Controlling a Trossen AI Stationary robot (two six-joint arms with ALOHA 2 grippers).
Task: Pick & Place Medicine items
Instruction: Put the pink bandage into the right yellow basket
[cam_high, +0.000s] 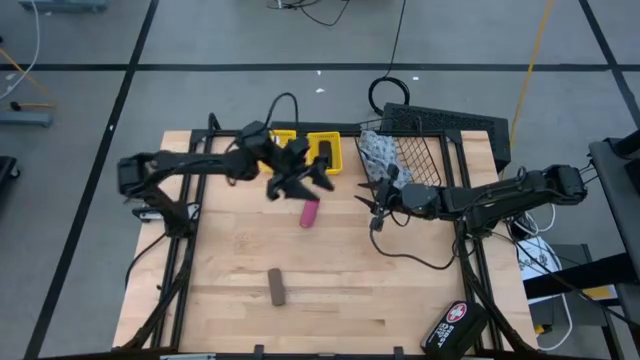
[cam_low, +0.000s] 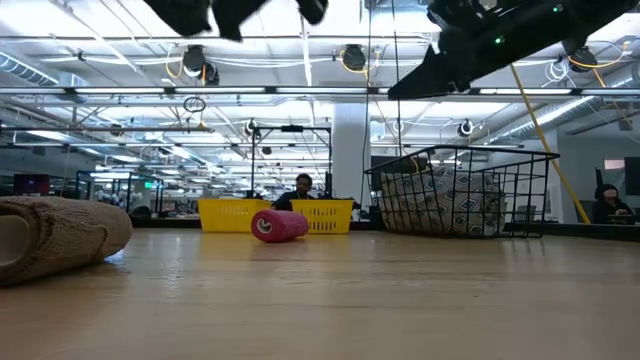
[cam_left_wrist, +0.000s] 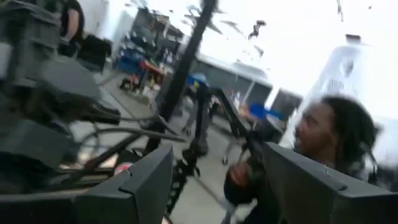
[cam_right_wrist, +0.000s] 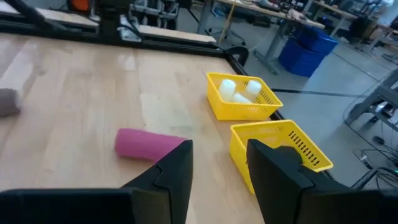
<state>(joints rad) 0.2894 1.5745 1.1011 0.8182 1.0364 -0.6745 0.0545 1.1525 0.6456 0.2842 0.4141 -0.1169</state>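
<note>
A magenta capsule-shaped tube (cam_high: 309, 212) lies on its side in the middle of the wooden table, also seen as the tube (cam_right_wrist: 149, 144) and the tube (cam_low: 278, 226). A brown block (cam_high: 276, 286) lies nearer the front edge. White bottles (cam_right_wrist: 239, 90) sit in one of two yellow baskets (cam_high: 322, 150) at the far edge. A blue-white patterned pouch (cam_low: 450, 205) rests inside the wire basket (cam_high: 410, 150). My left gripper (cam_high: 312, 180) hangs open in the air above the tube, pointing about level, nothing between its fingers (cam_left_wrist: 217, 155). My right gripper (cam_high: 368, 203) hovers open to the tube's right (cam_right_wrist: 221, 149), empty.
A black case with a red-white cross (cam_high: 455, 325) lies at the table's near right corner. The second yellow basket (cam_right_wrist: 280, 146) stands beside the first, with a black item inside. A person (cam_left_wrist: 336, 143) shows in the room beyond the table. Bare wood stretches around the brown block.
</note>
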